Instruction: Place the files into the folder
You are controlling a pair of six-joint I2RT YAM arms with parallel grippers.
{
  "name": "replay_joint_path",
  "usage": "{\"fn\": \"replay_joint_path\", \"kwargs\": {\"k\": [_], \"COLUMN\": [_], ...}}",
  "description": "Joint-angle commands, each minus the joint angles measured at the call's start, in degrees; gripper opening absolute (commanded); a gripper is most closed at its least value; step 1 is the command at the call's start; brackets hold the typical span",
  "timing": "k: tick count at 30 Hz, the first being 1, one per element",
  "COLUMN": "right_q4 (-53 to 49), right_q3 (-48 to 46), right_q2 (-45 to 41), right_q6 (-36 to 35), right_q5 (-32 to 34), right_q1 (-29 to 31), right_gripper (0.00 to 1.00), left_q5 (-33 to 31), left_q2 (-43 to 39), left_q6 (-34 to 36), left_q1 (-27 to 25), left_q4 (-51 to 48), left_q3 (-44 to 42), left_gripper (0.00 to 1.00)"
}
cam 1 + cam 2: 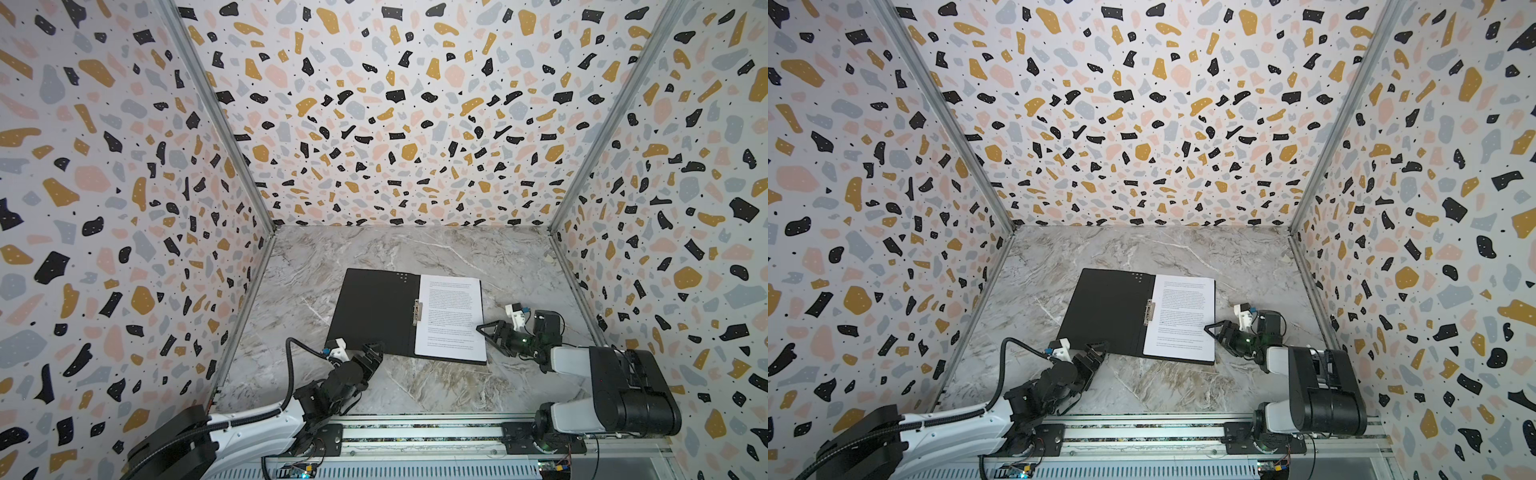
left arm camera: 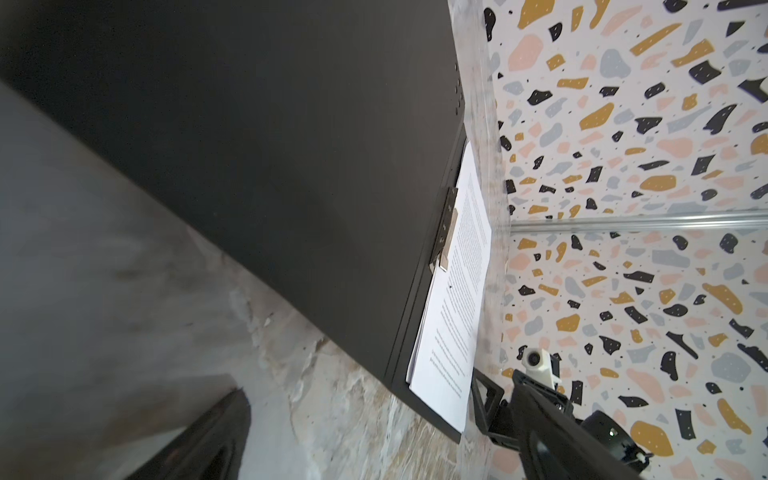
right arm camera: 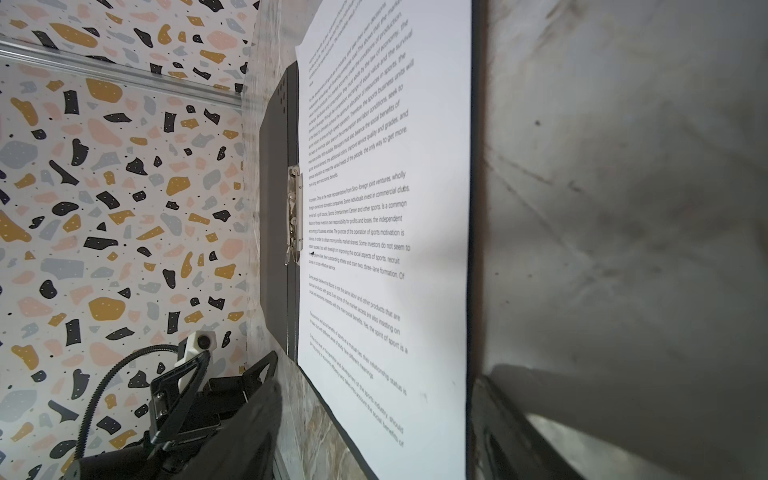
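Files (image 1: 451, 320) sit stacked on the open folder (image 1: 374, 311)'s right half, beside its spine clip (image 1: 417, 312). Right gripper (image 1: 490, 334) at the folder's right edge, jaws apart, empty. Left gripper (image 1: 372, 352) at its near-left corner, spread wide. Likely next: lift the black cover and fold it over.

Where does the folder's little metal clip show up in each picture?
Top view: metal clip on the open folder's spine.
Top view: same spot.
Left wrist: between black cover and printed sheet, at.
Right wrist: same pairing.
Shared landmark: the printed sheet beside the clip.
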Motion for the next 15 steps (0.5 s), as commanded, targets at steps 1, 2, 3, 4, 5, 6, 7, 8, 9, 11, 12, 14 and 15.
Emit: {"fn": "replay_joint_path", "kwargs": {"k": [1,2,3,4,5,6,7,8,9,11,12,14,15], "right_q4": [-7.35,-7.57,-7.60,-7.69,-7.63,-7.68,-7.73,-7.77,-7.91,-8.30,-8.36,-10.06,-10.70], "right_q3": [-1.50,-1.49,-1.48,-1.57,-1.58,-1.68,-1.68,-1.61,-1.52,-1.16,-0.80,0.60,1.11], "right_q2": [2.59,2.77,2.88,2.86,2.87,2.88,2.79,2.79,2.84,3.16,3.50,4.23,4.35], "right_q6": [-0.20,-0.32,-0.43,-0.52,-0.60,-0.69,-0.82,-0.87,-1.09,-1.56,-1.57,-2.07,-2.34], "right_q5": [4.03,4.10,4.20,4.25,4.40,4.46,4.60,4.69,4.92,5.63,5.85,6.35,6.56], "right_q1": [0.87,0.87,0.86,0.85,0.87,0.87,0.83,0.87,0.95,0.97,1.21,1.62,1.59], "right_gripper": [0.71,0.71,0.71,0.71,0.70,0.70,0.70,0.70,0.69,0.68,0.66,0.65,0.64], "left_q5": [-3.08,-2.55,-2.01,-1.88,-1.65,-1.44,-1.63,-1.66,-1.67,-2.32,-2.47,-2.78,-2.93], "left_q2": [7.03,9.67,12.43,15.37,17.96,20.75,23.32,25.62,28.16,32.36,34.33,37.87,39.62], "left_q6": [0.42,1.00,1.41,1.66,1.86,1.70,1.69,1.96,2.41,3.45,4.14,5.98,7.01], "left_q1": [1.98,2.69,3.46,4.11,4.61,5.19,5.56,5.94,6.43,7.04,7.42,8.06,8.25], "left_q4": [11.84,14.15,16.87,20.42,23.25,26.29,29.40,32.18,35.42,41.47,43.62,49.15,52.14], "left_q3": [-3.56,-3.44,-3.28,-3.45,-3.61,-3.73,-3.95,-4.12,-4.22,-4.36,-4.03,-3.65,-3.32], "left_gripper": [1.00,1.00,1.00,1.00,1.00,1.00,1.00,0.99,0.98,0.96,0.94,0.88,0.83]}}
